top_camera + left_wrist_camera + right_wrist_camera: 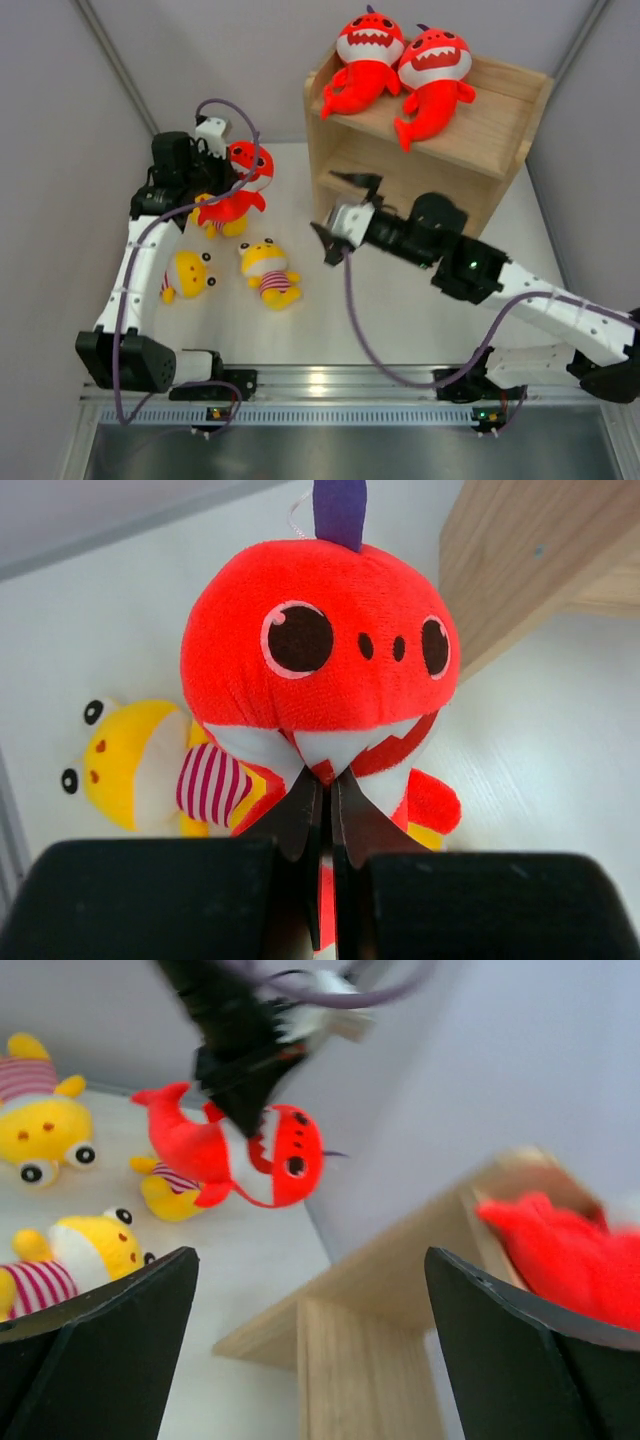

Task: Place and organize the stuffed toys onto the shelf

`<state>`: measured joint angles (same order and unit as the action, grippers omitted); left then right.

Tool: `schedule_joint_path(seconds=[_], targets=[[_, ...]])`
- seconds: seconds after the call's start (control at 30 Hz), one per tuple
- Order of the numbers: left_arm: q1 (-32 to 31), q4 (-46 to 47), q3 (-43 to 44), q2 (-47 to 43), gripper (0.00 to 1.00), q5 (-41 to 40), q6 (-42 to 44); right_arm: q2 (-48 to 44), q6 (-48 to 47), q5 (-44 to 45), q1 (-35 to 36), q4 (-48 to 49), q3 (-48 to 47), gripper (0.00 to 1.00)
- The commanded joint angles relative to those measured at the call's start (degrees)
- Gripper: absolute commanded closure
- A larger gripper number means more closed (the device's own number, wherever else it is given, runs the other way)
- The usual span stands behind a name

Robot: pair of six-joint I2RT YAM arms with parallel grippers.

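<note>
The left claw point(325, 810) is clenched on a red shark point(320, 670). Its dark fingers point(298, 815) pinch together at the white toothy mouth, low in the centre of the left wrist view. From overhead this shark sits in the upper left part of the frame, left of the shelf point(500, 130) and apart from it. A yellow toy point(130, 765) in a striped shirt lies behind and below it, partly covered. Whether the two touch cannot be told.

Two more yellow toys lie on the white bench point(400, 310) lower in the overhead frame. One point(187, 275) is close to the left arm point(135, 260), and the other point(268, 272) is just to its right and apart from it.

The wooden shelf fills the upper right of the overhead frame. On its top board two sharks lie side by side and touching, one point(362, 60) to the left of the other point(435, 75). Their tails reach toward the front edge.

The right claw point(328, 208) is released, its fingers spread wide with nothing between them. It is near the middle of the overhead frame, just in front of the shelf's left side panel. In the right wrist view those fingers point(90, 1350) fill the lower corners, the shelf's corner shows between them, and the red shark hangs at upper centre left.
</note>
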<state>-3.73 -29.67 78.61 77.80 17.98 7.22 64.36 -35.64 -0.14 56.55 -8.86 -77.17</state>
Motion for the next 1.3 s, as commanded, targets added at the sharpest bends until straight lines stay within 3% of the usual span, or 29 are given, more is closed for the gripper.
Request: schedule_joint_path(seconds=[0.0,0.1,0.2,0.5,0.67,0.93,1.07,1.27], targets=[[-0.4,-10.13,4.53,-4.84,1.0,-1.98,-0.98,4.0,-31.6,1.2,10.75,16.99,9.03,0.02],[-0.4,-14.97,5.33,-7.31,1.0,-0.58,-2.91,9.79,-44.73,1.98,15.67,31.2,16.07,0.01],[-0.4,-16.91,4.8,-9.42,1.0,1.97,-4.41,16.64,-51.69,4.26,18.93,39.95,18.19,0.0],[-0.49,-17.44,1.46,-13.29,1.0,9.35,-7.22,37.74,-70.07,13.32,20.61,63.69,12.66,0.01],[-0.49,-17.44,1.72,-13.55,1.0,10.76,-9.6,43.48,-71.94,14.2,19.21,61.87,6.86,0.01],[-0.49,-17.35,2.43,-13.11,1.0,11.73,-9.51,47.0,-71.58,15.7,16.75,59.22,5.19,0.01],[-0.49,-17.35,3.83,-12.5,1.0,9.54,-8.37,46.74,-75.01,16.14,16.74,58.97,8.25,0.01],[-0.49,-17.35,5.94,-11.18,1.0,9.09,-7.75,42.69,-71.68,17.45,17.19,55.89,11.33,0.01]])
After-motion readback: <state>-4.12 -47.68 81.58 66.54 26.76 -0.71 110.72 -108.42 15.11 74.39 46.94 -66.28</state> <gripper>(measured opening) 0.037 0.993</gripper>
